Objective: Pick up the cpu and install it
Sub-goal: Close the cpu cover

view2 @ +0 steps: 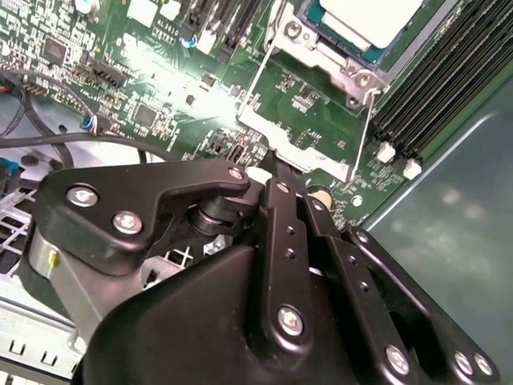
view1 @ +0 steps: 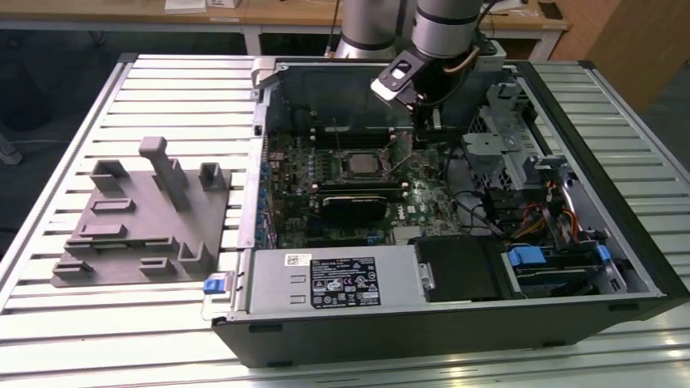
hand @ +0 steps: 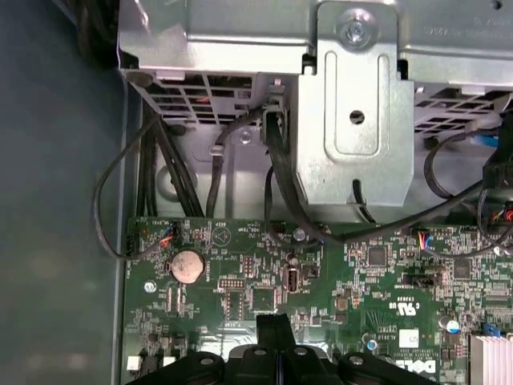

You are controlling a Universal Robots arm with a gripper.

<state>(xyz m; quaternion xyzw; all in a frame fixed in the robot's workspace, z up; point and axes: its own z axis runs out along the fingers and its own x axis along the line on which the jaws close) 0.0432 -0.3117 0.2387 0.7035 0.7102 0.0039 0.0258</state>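
1. Hand (hand: 275,322) is down inside the open case (view1: 431,339), in the upper middle of the exterior view. Its two fingers (hand: 266,333) are pressed together, and I see nothing between them.
2. Cpu (view1: 361,166) lies flat inside a metal frame (view2: 345,72) in the middle of the board (view1: 291,202), just beside the hand. I think it sits there so it lines up and cannot slide.
3. Tight spots: a metal cage (view1: 502,121) and black wires (hand: 274,148) sit close to the hand on the exterior view's right. The case wall is just behind.
4. Open room is straight up, out of the case. The desk (view1: 161,81) holds a grey plate (view1: 140,218) at the left, well apart from the hand.
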